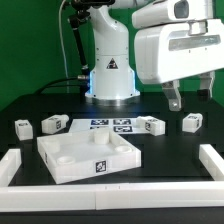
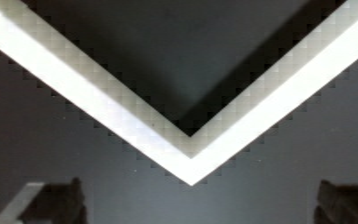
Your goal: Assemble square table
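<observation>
Exterior view: white, tagged square table [image 1: 85,152] lies flat; end effector [image 1: 192,93] gapes empty.

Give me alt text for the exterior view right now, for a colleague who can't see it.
A large white square plastic slab with corner sockets lies on the black table, four small white tagged legs loose beyond it beside the marker board. The open, empty gripper hangs at the exterior view's right.

Legs [image 1: 54,124] in row bhd slab [image 1: 72,152]
</observation>
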Robot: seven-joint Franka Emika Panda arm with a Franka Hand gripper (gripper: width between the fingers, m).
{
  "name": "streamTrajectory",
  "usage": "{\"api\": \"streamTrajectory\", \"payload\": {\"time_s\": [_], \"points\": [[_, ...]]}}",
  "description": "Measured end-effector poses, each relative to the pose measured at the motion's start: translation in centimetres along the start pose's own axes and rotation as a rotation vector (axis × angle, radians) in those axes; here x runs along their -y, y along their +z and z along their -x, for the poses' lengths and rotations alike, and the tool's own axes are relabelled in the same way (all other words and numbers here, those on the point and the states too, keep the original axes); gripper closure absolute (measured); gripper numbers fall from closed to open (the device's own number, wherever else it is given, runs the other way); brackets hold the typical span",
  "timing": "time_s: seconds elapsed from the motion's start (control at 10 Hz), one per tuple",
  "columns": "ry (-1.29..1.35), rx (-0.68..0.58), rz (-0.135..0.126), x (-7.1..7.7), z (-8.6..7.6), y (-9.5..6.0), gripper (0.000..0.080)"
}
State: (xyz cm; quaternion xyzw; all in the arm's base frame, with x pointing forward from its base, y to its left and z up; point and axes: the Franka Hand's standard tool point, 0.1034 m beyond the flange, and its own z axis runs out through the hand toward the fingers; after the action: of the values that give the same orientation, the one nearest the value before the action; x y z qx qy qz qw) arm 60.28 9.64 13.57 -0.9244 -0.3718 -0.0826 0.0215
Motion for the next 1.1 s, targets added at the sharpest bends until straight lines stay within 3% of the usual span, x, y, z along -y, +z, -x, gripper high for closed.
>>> {"api": "streamTrajectory", "payload": {"time_s": [0.5, 0.6, 0.9, 1.0, 1.1], "points": [[-0.01, 0.002, 0.001, 0.0, 0.2, 0.0, 0.015], [-0.061, 0.007, 0.005, 0.2, 1.5, -0.2, 0.015], [-0.246, 0.049, 0.008, 0.9, 7.5, -2.0, 0.015], [-0.34, 0.046, 0.033, 0.9, 9.3, -1.8, 0.015], [-0.296, 0.054, 0.021, 1.2, 9.2, -1.7, 0.015]]}}
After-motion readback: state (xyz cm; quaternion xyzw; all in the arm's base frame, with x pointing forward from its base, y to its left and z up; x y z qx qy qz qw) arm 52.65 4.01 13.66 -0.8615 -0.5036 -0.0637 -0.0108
